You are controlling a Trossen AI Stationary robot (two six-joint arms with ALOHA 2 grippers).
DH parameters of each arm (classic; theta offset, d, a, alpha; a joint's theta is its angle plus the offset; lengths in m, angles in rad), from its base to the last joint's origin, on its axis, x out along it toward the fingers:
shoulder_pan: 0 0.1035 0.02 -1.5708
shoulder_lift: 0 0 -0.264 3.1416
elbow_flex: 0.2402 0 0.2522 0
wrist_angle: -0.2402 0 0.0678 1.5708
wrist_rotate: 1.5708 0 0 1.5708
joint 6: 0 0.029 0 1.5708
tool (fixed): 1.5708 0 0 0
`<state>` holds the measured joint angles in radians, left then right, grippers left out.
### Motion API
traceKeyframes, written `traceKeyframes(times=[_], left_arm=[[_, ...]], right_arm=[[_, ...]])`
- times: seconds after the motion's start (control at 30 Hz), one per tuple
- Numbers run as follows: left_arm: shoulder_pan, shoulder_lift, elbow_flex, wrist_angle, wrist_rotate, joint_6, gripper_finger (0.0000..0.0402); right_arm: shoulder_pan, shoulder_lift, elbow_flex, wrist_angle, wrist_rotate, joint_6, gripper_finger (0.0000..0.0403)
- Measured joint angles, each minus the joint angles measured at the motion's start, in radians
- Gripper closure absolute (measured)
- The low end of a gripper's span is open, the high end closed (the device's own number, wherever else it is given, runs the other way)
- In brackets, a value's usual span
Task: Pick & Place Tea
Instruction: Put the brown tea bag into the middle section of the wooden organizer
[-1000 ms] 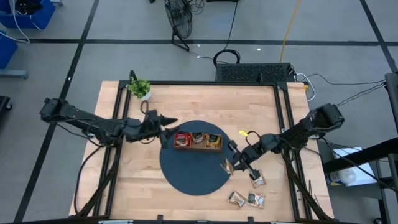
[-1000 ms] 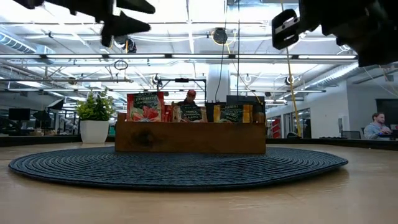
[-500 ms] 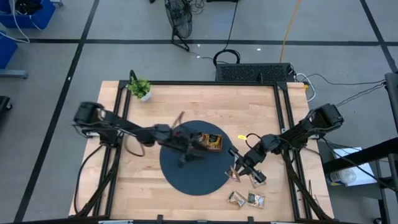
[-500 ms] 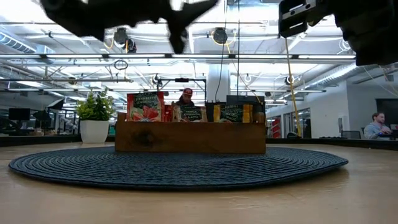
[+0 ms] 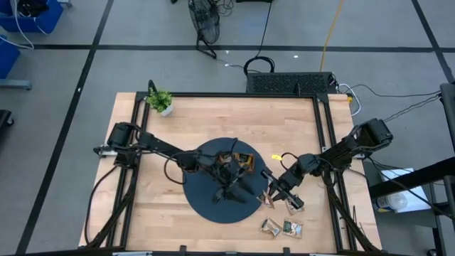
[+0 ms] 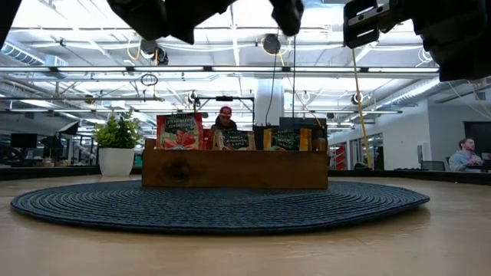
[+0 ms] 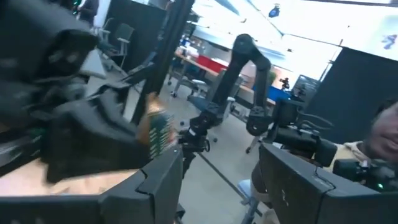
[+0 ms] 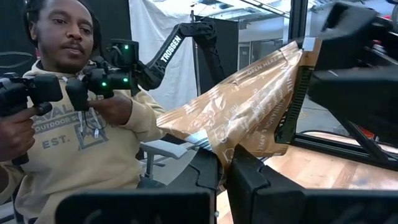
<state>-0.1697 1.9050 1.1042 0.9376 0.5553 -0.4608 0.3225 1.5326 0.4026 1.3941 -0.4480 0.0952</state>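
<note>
Right hand point(image 5: 271, 197): pinching beige tea sachet point(image 8: 249, 118), mat point(image 5: 202, 203) edge | Left hand point(image 5: 238, 190): spread, empty, over mat

Potted plant point(image 5: 161, 101) at table corner, wooden tray point(image 6: 234, 169) on round dark mat point(image 5: 202, 199)

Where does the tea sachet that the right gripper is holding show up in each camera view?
High view: the sachet is at the right edge of the round mat, pinched by the right gripper.
Low view: not in it.
Left wrist view: too blurred to tell.
Right wrist view: crinkled beige, filling the centre.
Shared landmark: the right gripper shut on it.
</note>
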Motion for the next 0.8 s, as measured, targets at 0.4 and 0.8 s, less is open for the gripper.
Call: traceKeyframes(times=[0.4, 0.8], left_arm=[[-0.004, 0.004, 0.051, -0.145, -0.167, 0.101, 0.0188], [-0.004, 0.005, 0.051, -0.156, -0.190, 0.091, 0.0188]], right_arm=[[0.000, 0.000, 0.003, 0.002, 0.001, -0.003, 0.0399], [-0.002, 0.000, 0.013, -0.022, 0.050, -0.019, 0.0399]])
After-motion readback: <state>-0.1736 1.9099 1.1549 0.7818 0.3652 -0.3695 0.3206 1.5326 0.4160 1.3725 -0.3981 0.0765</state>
